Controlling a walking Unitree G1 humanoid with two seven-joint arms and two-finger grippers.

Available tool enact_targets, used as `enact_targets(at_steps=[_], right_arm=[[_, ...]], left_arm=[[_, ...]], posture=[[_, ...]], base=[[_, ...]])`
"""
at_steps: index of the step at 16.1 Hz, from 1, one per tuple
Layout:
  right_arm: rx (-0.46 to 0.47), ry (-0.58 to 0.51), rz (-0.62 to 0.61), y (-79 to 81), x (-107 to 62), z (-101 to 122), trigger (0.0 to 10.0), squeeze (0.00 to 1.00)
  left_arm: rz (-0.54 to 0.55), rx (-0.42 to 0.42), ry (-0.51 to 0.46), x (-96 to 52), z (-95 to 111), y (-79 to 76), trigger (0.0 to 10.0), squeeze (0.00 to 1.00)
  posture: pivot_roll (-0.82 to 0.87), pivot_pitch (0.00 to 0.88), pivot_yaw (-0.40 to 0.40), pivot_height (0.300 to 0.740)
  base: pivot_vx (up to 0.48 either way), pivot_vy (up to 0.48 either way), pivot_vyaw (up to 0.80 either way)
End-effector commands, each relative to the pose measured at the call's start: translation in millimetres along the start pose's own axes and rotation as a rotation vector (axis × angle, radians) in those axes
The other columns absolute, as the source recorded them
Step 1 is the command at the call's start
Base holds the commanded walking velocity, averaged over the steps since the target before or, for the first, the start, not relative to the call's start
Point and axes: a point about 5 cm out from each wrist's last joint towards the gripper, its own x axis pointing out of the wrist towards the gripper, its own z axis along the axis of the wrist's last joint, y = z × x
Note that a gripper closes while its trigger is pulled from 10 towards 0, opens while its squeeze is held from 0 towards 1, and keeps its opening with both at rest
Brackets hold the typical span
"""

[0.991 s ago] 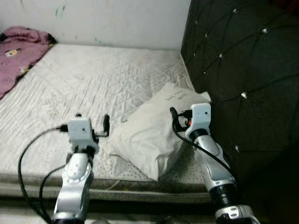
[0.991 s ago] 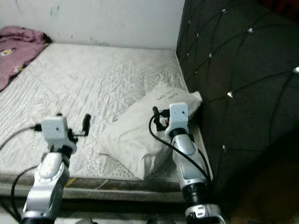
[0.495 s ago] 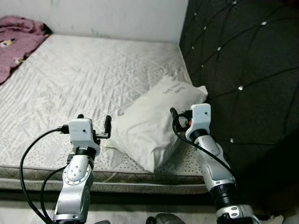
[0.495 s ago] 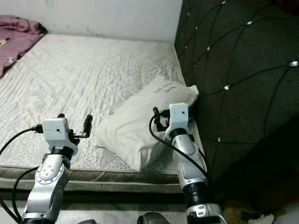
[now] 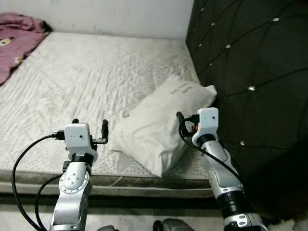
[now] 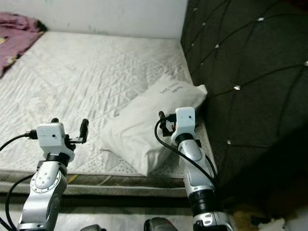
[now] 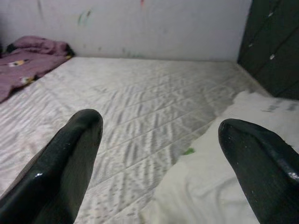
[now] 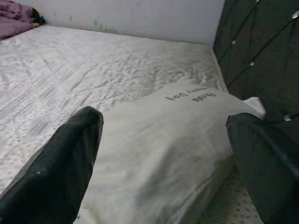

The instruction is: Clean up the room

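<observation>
Lying at the far left corner of the mattress (image 5: 72, 77), a purple blanket (image 5: 14, 41) sits bunched against the white wall (image 5: 106, 14).

The left gripper (image 5: 89, 129) is raised over the near edge of the mattress, just left of the pillow. The silver forearm rises almost vertically from below, and the two black fingers (image 7: 65, 154) point away from the robot, toward the far wall. The fingers stand wide apart with nothing between them.

The white pillow (image 5: 161, 125) rests on the right part of the mattress. Its long axis runs diagonally, from the near-left corner, by the mattress edge, to the far-right corner, which touches the dark tufted headboard (image 5: 250, 72). A line of small printed text (image 8: 190, 96) sits near the far-right end.

The right gripper (image 5: 185, 124) is held at the near-right side of the pillow, beside the headboard. Its forearm slants upward and to the left from the lower right. Its fingers (image 8: 70, 158) are spread wide, empty, and point along the pillow toward the far wall.
</observation>
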Motion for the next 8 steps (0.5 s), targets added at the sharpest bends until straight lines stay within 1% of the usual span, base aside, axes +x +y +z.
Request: enact_targets(at_steps=[1,3,5,6,7,8], right_arm=[[0.020,-0.021,-0.031,-5.4,-2.1,3.8,10.0,0.00],[0.021,-0.029,-0.061,-11.6,-5.0,4.3,10.0,0.00],[0.035,-0.004,-0.122,-18.8,-10.0,-1.6,10.0,0.00],[-0.017,0.004,-0.155,-21.1,-12.7,-4.2,10.0,0.00],[-0.037,-0.013,-0.164,-20.2,-14.6,-4.6,10.0,0.00],[0.039,-0.006,-0.183,-21.0,-17.3,-8.2,10.0,0.00]], left_arm=[[-0.011,0.019,-0.012,1.5,3.9,-0.9,10.0,0.00],[-0.025,0.025,-0.014,2.5,5.3,-4.9,10.0,0.00],[-0.048,0.010,-0.001,3.4,2.2,-9.3,10.0,0.00],[-0.059,0.009,0.007,3.6,0.1,-11.7,10.0,0.00],[-0.069,0.009,0.011,3.4,-1.0,-13.1,10.0,0.00],[-0.080,0.011,0.018,2.4,-4.0,-15.0,10.0,0.00]], posture=[[-0.10,0.035,0.017,0.740],[-0.12,0.035,0.040,0.740],[-0.14,0.027,0.060,0.740],[-0.14,0.019,0.067,0.740],[-0.14,0.012,0.070,0.740],[-0.14,0.002,0.079,0.740]], base=[[0.000,0.000,-0.48],[0.000,0.000,0.00],[0.000,0.000,0.00],[0.000,0.000,0.00],[0.000,0.000,0.00],[0.000,0.000,0.00]])
